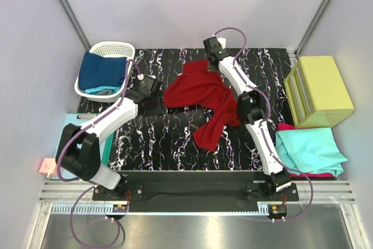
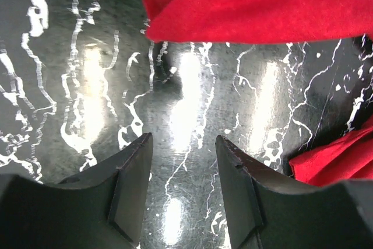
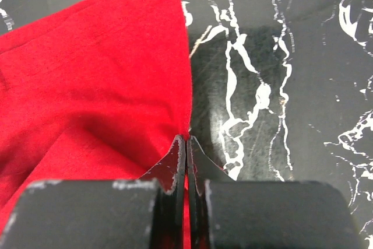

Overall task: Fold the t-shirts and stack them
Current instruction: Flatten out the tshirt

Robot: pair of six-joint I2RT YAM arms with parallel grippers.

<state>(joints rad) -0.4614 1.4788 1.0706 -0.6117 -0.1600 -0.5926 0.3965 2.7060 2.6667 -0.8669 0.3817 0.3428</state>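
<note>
Jaws of the right pincer (image 3: pixel 186 144) are clamped together on an edge of the red shirt (image 3: pixel 93 86), which lies crumpled mid-frame on the marbled table (image 1: pixel 175 138) in the overhead view. The left pincer (image 2: pixel 183 144) stands apart, holding nothing, above bare table just left of that shirt.

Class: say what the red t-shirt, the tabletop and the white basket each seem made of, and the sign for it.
The red t-shirt looks like soft matte cloth: it creases and drapes in folds. The tabletop looks hard and glossy with a marble pattern, perhaps laminate or a printed sheet: lights glare off it. The white basket is probably moulded plastic: it has slotted walls and a smooth rim.
</note>
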